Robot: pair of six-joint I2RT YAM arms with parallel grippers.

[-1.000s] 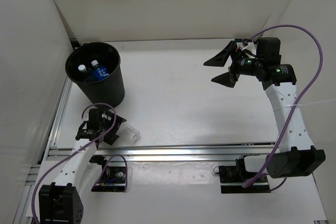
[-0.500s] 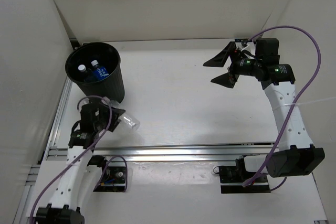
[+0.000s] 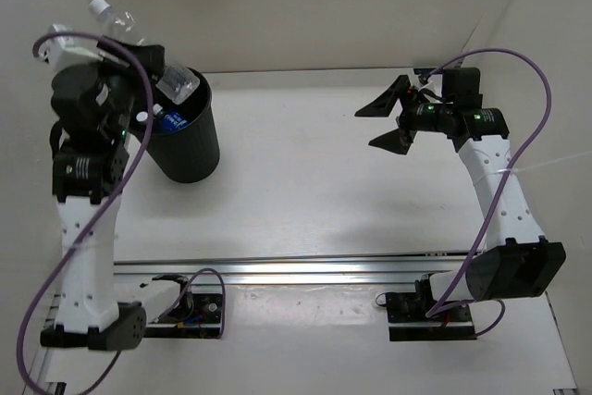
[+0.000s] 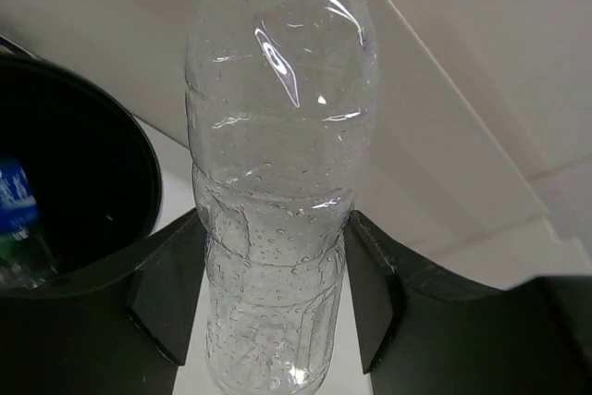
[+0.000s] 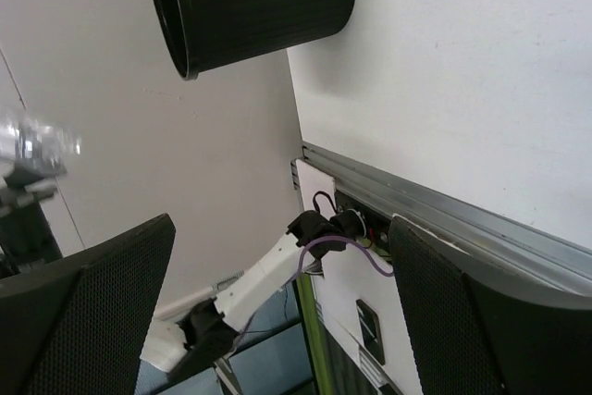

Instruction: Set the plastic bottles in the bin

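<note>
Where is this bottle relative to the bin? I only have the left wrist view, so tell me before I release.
Observer: In the top view the bottle is tilted. Its lower end overlaps the bin's opening and its capped end sticks out past the rim. I cannot judge its height above the bin.
Operator: Report the right arm.
Observer: The right fingers are spread wide with nothing between them, over the far right of the table, well away from the bin.
</note>
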